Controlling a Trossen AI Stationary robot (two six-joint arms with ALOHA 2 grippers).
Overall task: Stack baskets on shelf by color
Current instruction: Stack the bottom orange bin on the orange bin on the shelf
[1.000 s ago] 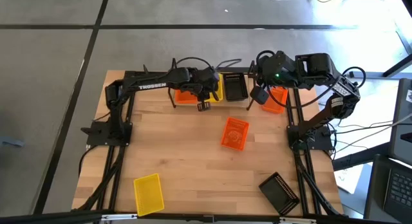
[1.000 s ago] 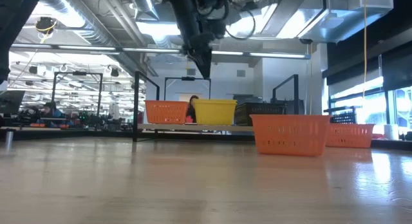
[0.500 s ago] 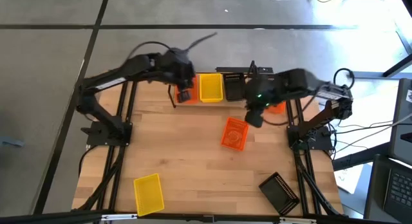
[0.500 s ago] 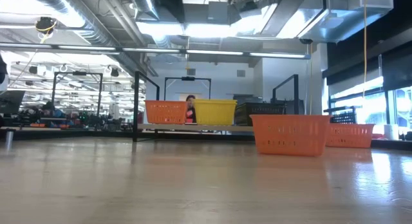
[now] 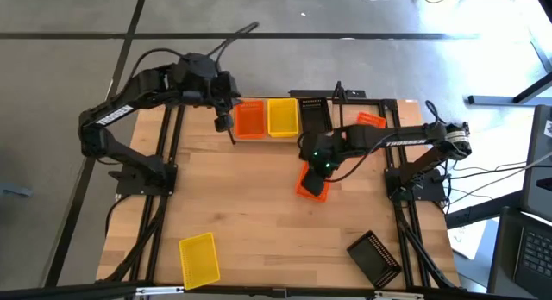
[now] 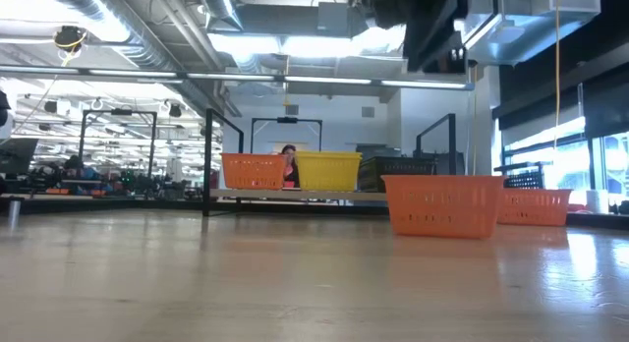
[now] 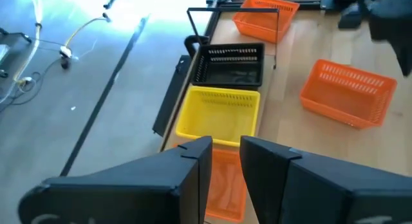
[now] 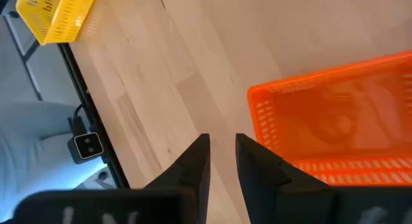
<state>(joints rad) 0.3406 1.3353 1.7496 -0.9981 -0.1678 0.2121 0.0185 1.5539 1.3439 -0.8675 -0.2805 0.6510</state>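
The right gripper [image 5: 321,165] hangs over the middle of the table [image 5: 250,214], its fingers [image 8: 193,166] a narrow slot apart and holding nothing. The loose orange basket [image 5: 314,183] lies right beneath it; in the right wrist view the basket's near rim sits just past the fingertips, to one side of them.

The left gripper [image 5: 222,121] hovers off the shelf's outer end, beside the orange basket on the shelf [image 5: 250,119]. Its fingers [image 7: 193,179] are also parted by a slim gap, empty.

On the shelf [image 5: 319,98] at the table's far edge stand three baskets in a row: that orange one, a yellow basket [image 5: 282,116] next to it, then a black basket [image 5: 315,115].

Another orange basket [image 5: 371,121] sits beyond the shelf's other end. A second yellow basket [image 5: 198,258] and a second black basket [image 5: 374,258] lie well apart near the table's front corners.

Counted in the high view: three orange, two yellow, two black.
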